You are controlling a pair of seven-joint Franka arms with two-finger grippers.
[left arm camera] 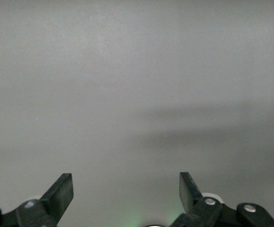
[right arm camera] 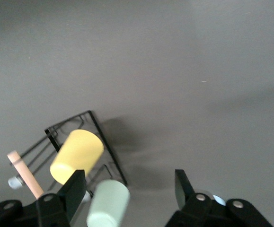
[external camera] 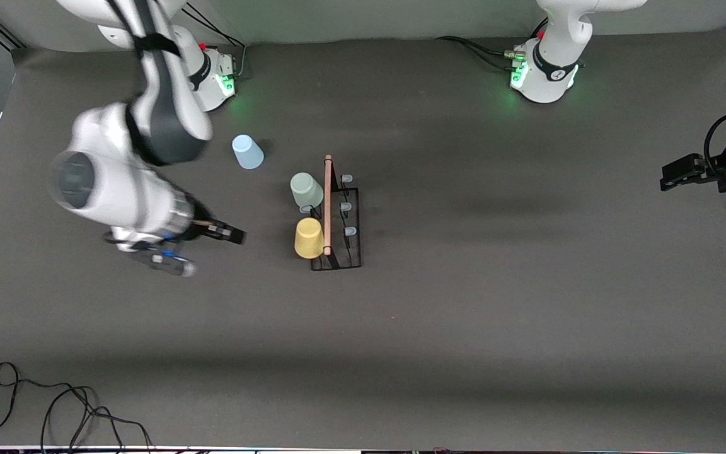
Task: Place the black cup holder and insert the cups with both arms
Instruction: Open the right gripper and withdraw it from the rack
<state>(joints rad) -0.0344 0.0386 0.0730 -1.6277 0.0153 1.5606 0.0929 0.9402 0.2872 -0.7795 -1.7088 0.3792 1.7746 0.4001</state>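
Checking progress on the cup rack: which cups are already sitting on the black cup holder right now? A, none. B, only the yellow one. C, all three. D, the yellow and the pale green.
D: the yellow cup and pale green cup sit on pegs of the black cup holder, while the light blue cup stands apart on the table, nearer the right arm's base.

— Where could a gripper pass?
— The counter (external camera: 495, 302) lies bare toward the left arm's end.
— Obstacles?
— The black cup holder (external camera: 336, 217), with yellow cup (external camera: 308, 238) and green cup (external camera: 305, 189) hung on it; blue cup (external camera: 247, 152) stands nearby.
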